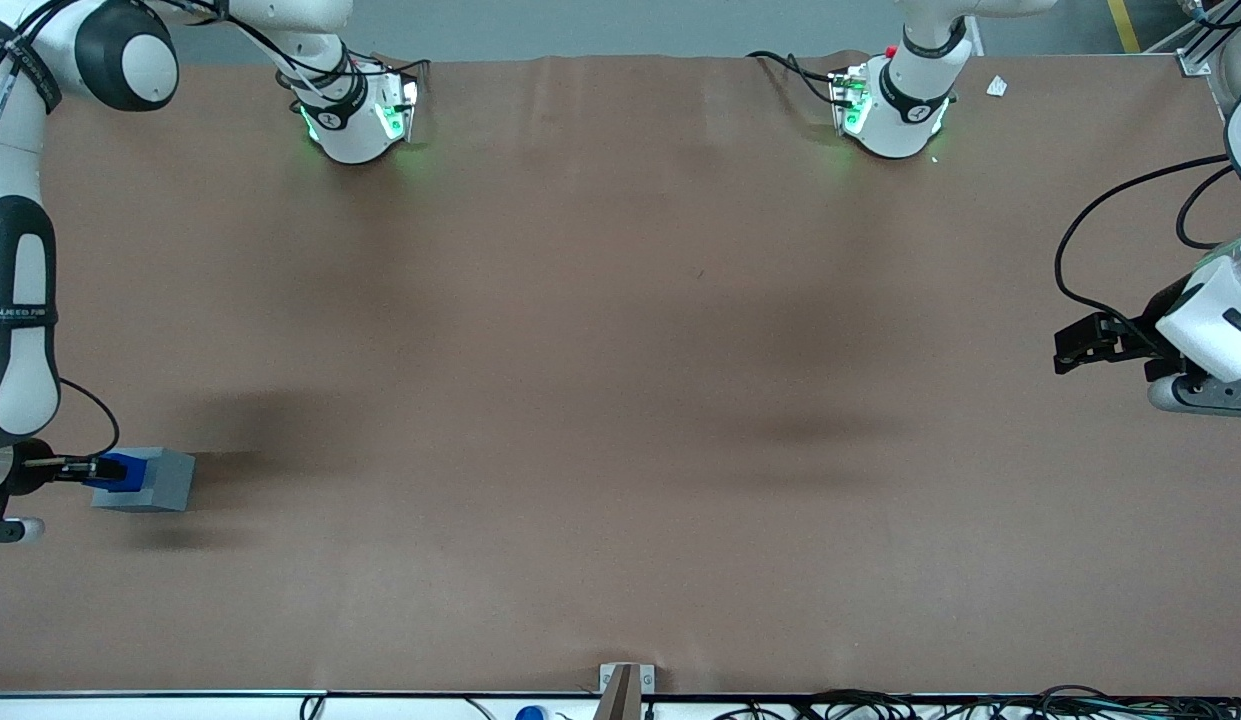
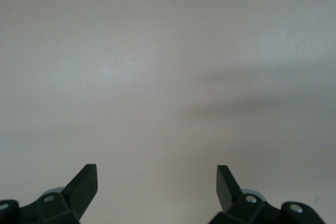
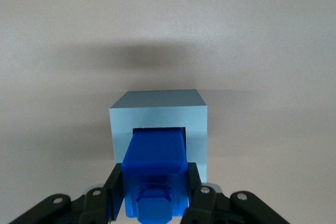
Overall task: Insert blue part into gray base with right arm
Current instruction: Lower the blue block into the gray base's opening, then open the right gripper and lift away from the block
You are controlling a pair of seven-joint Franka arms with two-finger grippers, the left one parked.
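The gray base (image 1: 148,480) lies on the brown table at the working arm's end, near the front camera side. In the right wrist view the gray base (image 3: 157,109) shows its square recess facing my gripper. The blue part (image 3: 155,166) has its leading end inside that recess. My right gripper (image 3: 155,190) is shut on the blue part, one black finger (image 3: 114,187) pressed on each side. In the front view the gripper (image 1: 98,467) holds the blue part (image 1: 122,470) in the base's recess.
The brown table (image 1: 620,380) stretches wide toward the parked arm's end. The two arm bases (image 1: 355,110) stand at the table's back edge. A small bracket (image 1: 625,685) sits at the front edge.
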